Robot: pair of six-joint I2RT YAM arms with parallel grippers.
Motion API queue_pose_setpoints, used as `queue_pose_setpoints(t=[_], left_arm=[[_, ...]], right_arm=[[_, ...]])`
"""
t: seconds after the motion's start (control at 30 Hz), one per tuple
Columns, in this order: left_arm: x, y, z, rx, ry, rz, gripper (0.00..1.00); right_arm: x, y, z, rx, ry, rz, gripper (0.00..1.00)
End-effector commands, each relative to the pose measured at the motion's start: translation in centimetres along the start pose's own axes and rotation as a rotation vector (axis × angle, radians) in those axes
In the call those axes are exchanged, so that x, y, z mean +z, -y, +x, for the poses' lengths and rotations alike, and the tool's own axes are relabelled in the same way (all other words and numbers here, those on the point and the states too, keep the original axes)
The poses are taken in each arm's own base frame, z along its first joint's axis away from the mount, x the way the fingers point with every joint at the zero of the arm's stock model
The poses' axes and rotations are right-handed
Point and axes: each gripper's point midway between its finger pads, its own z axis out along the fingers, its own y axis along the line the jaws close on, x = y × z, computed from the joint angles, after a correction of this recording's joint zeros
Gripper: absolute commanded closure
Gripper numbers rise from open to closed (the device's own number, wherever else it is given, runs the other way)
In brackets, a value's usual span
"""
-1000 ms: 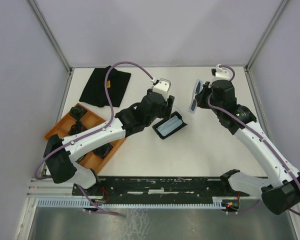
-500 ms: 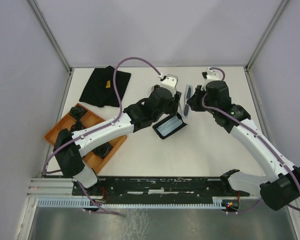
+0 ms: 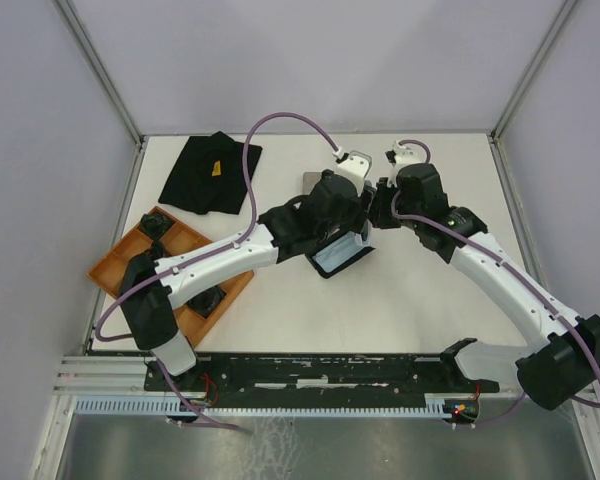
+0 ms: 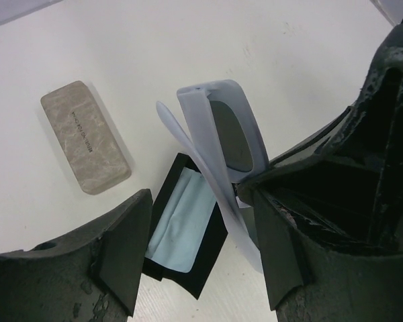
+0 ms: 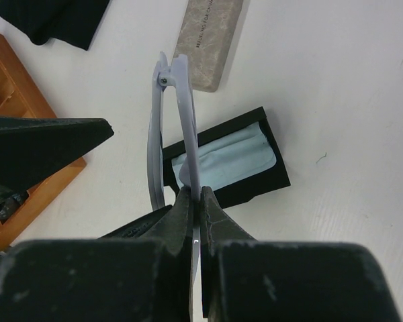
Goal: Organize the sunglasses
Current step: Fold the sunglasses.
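We start with the white table (image 3: 420, 310), where the two arms now meet near the middle of the far half. A second ago they were apart. The left arm (image 3: 210, 258) has swung rightward, and the right arm (image 3: 500, 280) has come in leftward from the far right corner.

The orange tray (image 3: 115, 262) and the black cloth (image 3: 210, 172) lie where they lay before, at the left side. The open black case (image 4: 205, 265), with its light blue cloth (image 4: 181, 225) inside, has not shifted either. The grey case (image 4: 84, 137) lies closed just beyond it, and from above it now shows beside the left wrist.

The pale sunglasses (image 5: 187, 127) have travelled with the right arm and now hang over the open case, raised off the table. The right gripper (image 5: 196, 201) has its fingers pinched tight on the thin frame, holding the pair edge-on and upright.

The left gripper (image 4: 198, 235) has its fingers spread wide and holds nothing. In its wrist view the sunglasses and the open case sit between its fingers, and we cannot tell whether either finger touches the frame.
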Motion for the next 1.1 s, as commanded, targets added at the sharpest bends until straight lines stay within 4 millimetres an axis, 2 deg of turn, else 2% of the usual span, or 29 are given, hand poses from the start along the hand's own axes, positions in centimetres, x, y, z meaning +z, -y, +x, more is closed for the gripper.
queue_pose_setpoints(t=[0.0, 0.13, 0.37, 0.53, 0.73, 1.07], left_arm=[[-0.6, -0.6, -1.5, 0.028, 0.046, -0.029, 0.3], [-2.4, -1.7, -2.3, -0.008, 0.109, -0.029, 0.29], [-4.2, -2.2, -3.1, -0.037, 0.17, -0.005, 0.28], [-3.3, -2.7, -2.0, -0.024, 0.13, -0.041, 0.29], [-2.5, -2.6, -0.5, -0.015, 0.095, -0.043, 0.34], [-0.6, -1.3, -0.7, 0.017, 0.071, -0.022, 0.34]], right_arm=[[-1.2, 0.4, -2.2, 0.0, 0.099, 0.047, 1.0], [-1.9, 2.2, -1.9, 0.001, 0.117, 0.133, 1.0], [-2.5, 3.0, -2.2, -0.014, 0.127, 0.175, 1.0], [-3.1, 2.5, -2.7, -0.011, 0.147, 0.151, 1.0], [-3.6, 1.8, -3.1, -0.005, 0.16, 0.118, 1.0], [-2.3, -0.9, -2.2, -0.045, 0.096, -0.037, 1.0]])
